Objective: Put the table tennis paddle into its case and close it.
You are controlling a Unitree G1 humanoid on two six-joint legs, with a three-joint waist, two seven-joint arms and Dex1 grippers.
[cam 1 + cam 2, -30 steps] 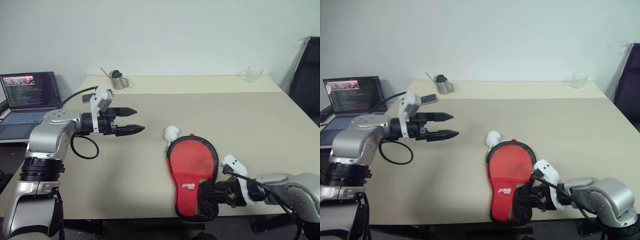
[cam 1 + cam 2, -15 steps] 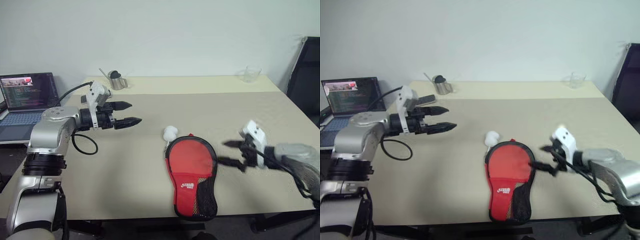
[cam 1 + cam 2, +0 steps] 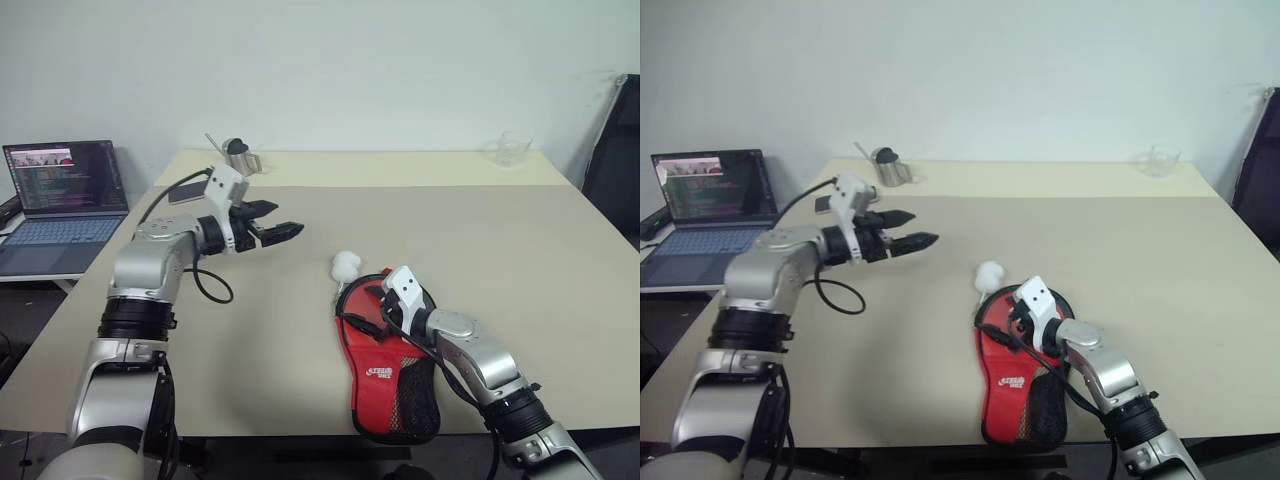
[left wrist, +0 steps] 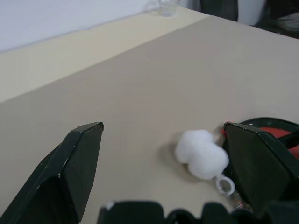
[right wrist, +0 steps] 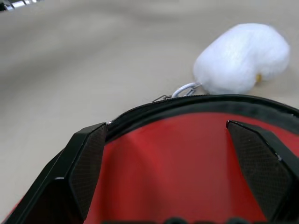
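Red-faced case (image 3: 385,350) lies on the table (image 3: 520,250); right tool (image 5: 173,163) spread above it, left tool (image 3: 283,231) spread too.

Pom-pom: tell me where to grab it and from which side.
Pinch the pom-pom across its round body, probably from the left. It stands proud of the table, tied by a ring to the case's far rim, and the open left gripper faces it.

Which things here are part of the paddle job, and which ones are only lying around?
Part of the job:
- case, red face up
- right pincer, open over the case
- left pincer, open above the table
- white pompom tied to the case

Only lying around:
- laptop
- metal cup
- glass
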